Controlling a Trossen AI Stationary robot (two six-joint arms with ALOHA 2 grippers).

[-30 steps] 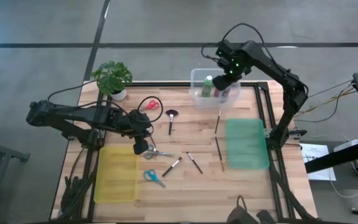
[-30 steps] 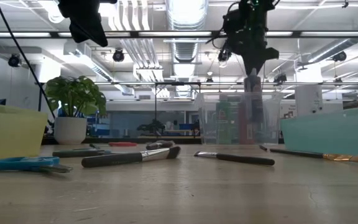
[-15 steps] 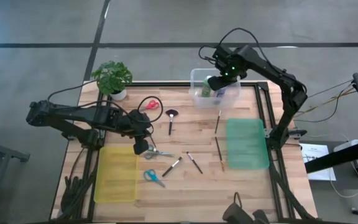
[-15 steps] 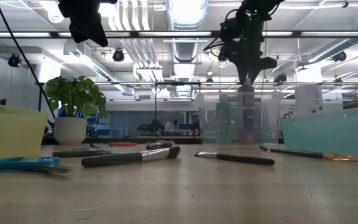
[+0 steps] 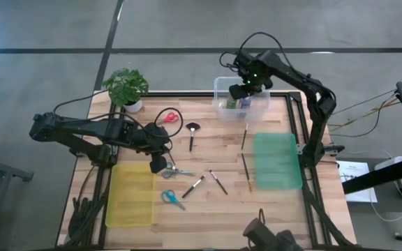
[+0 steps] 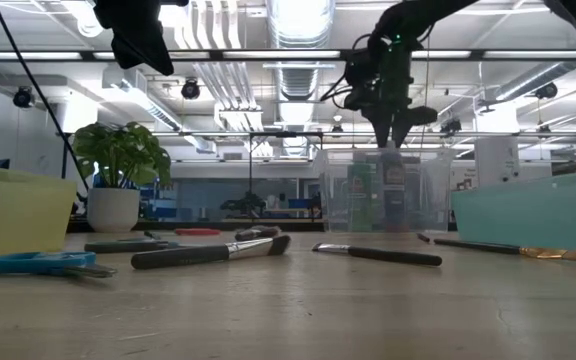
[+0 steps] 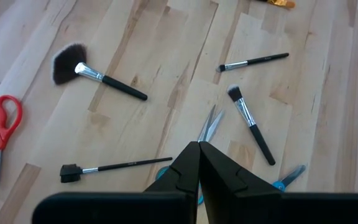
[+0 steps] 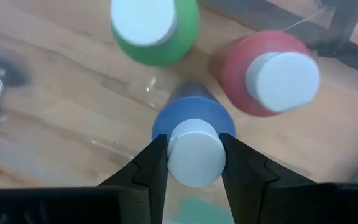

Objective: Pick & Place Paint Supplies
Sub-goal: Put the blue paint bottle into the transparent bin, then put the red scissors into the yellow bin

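A blue paint bottle (image 8: pixel 193 121) with a white cap is held by my right gripper (image 8: pixel 193 148), which is shut on it, inside the clear bin (image 5: pixel 218 104) at the table's far side. A green bottle (image 8: pixel 155 28) and a pink-red bottle (image 8: pixel 263 74) stand on the bin's floor close by. Whether the blue bottle's base touches the floor I cannot tell. My left gripper (image 7: pixel 199 147) is shut and hovers over the grey scissors (image 7: pixel 210 124). Brushes (image 5: pixel 191 134) and the red scissors (image 5: pixel 169 117) lie flat on the wood. My right gripper pinches the blue bottle's white cap (image 8: pixel 194 134) between its two fingers (image 8: pixel 151 165), one on each side of the cap. The fingers point straight down from above. The bottle hangs upright below them, inside the bin's walls.
A potted plant (image 5: pixel 125 87) stands at the far left corner. A yellow tray (image 5: pixel 130 195) lies near the left and a green tray (image 5: pixel 278 160) at the right. Blue scissors (image 5: pixel 173 199) and more brushes (image 5: pixel 218 182) are scattered mid-table.
My right gripper has gone down into the clear bin with the blue bottle, shifting a little toward the table's left and rolling slightly about its own axis. The bottle has stayed upright in the hold.
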